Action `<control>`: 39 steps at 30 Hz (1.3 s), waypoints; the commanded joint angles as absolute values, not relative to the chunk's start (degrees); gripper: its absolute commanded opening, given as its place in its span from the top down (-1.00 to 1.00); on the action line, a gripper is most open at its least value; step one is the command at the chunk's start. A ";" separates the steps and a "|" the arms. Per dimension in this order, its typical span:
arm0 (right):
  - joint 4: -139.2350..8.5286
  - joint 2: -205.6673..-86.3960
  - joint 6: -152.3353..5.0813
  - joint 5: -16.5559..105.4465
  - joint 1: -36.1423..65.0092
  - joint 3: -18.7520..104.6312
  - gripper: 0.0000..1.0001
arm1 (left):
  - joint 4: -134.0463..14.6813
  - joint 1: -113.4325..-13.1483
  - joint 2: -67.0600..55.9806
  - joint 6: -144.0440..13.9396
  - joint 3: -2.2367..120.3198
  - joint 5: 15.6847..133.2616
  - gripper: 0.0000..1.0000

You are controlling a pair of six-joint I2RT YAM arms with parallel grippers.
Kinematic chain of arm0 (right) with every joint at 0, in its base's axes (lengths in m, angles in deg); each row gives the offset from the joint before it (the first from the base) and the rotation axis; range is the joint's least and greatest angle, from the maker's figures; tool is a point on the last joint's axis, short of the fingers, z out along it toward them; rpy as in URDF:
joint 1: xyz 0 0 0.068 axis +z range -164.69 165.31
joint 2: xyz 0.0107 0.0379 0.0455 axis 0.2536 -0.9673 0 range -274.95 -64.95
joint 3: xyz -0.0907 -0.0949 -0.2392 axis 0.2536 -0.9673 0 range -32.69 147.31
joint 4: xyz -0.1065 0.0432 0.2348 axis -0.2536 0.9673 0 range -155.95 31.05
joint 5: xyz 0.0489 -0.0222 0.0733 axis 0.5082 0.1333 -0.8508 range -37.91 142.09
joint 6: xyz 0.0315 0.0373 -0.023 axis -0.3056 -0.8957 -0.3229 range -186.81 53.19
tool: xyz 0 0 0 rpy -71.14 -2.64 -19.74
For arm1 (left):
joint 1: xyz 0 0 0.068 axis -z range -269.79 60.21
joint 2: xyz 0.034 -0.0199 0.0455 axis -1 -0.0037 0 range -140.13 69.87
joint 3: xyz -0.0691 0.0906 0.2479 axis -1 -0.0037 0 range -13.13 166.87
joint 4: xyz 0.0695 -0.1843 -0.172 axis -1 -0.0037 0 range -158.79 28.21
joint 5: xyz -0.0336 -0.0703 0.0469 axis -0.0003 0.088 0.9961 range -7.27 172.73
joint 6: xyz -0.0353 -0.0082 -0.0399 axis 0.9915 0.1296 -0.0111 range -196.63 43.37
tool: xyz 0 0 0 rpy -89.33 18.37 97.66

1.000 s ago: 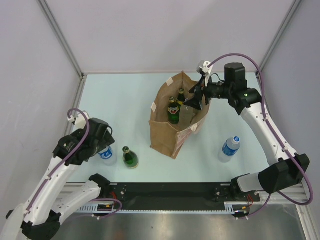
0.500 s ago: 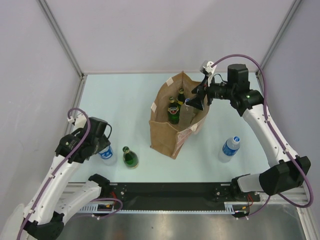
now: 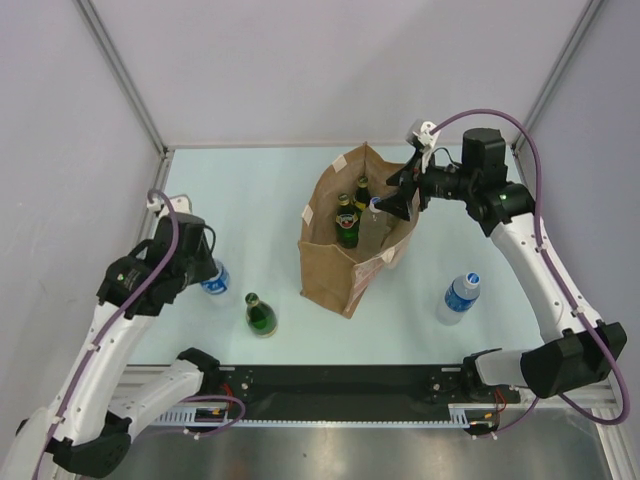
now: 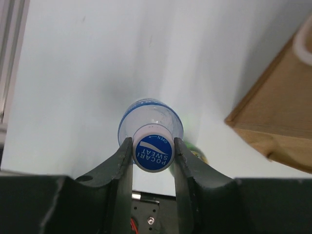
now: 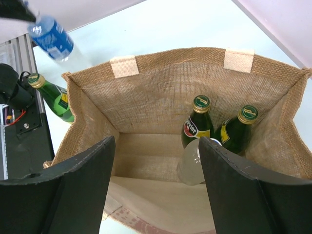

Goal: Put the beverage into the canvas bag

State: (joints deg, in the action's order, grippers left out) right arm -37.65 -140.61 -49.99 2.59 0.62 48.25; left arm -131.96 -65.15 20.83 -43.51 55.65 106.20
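Beverage bottle (image 4: 151, 117), at the left of the desk (image 3: 250, 190) well apart from the canvas bag (image 3: 335, 270), pinched at its blue cap (image 4: 152, 154) by the closed left fingers (image 4: 122, 163), right fingers (image 5: 87, 185) spread empty above the bag: so narrow a hold may let it swing or slip in transit.

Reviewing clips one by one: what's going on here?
The left hand is shut on the cap end of a Pocari Sweat bottle left of the canvas bag. The right hand hangs open over the bag, which holds two green bottles and a clear one. A green bottle and a water bottle stand outside.
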 commanded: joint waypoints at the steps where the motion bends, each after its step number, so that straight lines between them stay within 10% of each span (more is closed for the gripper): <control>1: -40.11 -138.51 -51.25 1.11 -0.01 47.81 -0.49 | -118.66 -65.36 18.98 -58.51 67.18 101.38 1.00; 22: -40.64 -138.52 -51.70 0.58 -3.00 46.41 -0.50 | -102.66 -55.70 -11.86 -75.05 114.83 78.08 1.00; 39: -37.39 -137.55 -48.71 -2.14 -7.14 45.62 -0.50 | -100.98 -50.86 -16.35 -74.69 100.89 71.66 1.00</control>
